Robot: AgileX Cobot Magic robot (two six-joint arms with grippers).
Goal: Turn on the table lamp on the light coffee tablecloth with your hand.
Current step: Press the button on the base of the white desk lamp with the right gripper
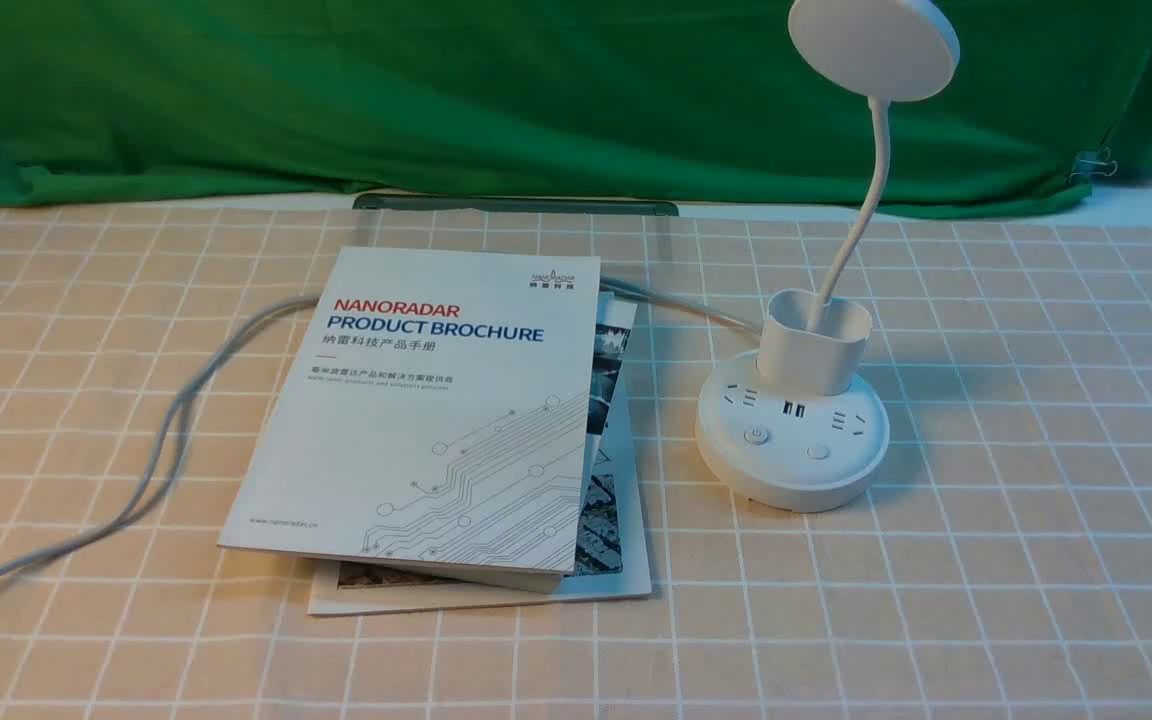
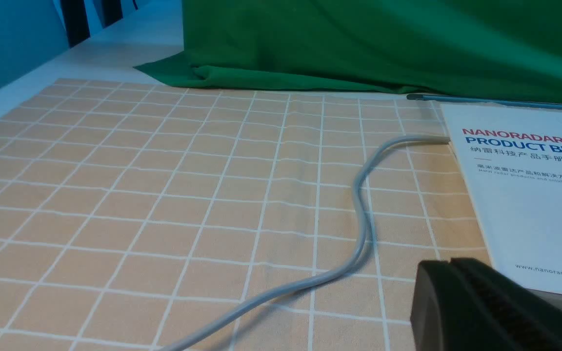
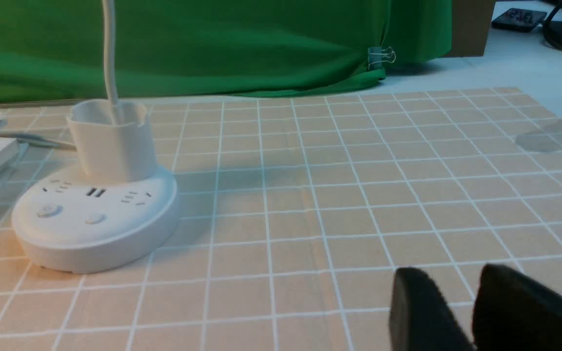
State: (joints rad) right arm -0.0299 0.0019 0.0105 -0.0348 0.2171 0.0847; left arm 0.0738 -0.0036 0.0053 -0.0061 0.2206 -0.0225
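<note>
The white table lamp (image 1: 791,445) stands right of centre on the light coffee tablecloth (image 1: 1036,520). Its disc head (image 1: 874,45) is up on a thin neck and looks unlit. Two round buttons (image 1: 756,436) sit on the front of the base. In the right wrist view the lamp base (image 3: 95,219) lies well away from my right gripper (image 3: 456,285). That gripper is open a little over bare cloth, with nothing between its fingers. My left gripper (image 2: 449,265) is shut and empty beside the brochure's near corner. Neither arm shows in the front view.
Stacked brochures (image 1: 436,420) lie left of the lamp. The lamp's grey cable (image 1: 166,440) runs out from under them and off the left side. A green backdrop cloth (image 1: 436,100) closes the back, with a dark flat strip (image 1: 516,204) at its foot.
</note>
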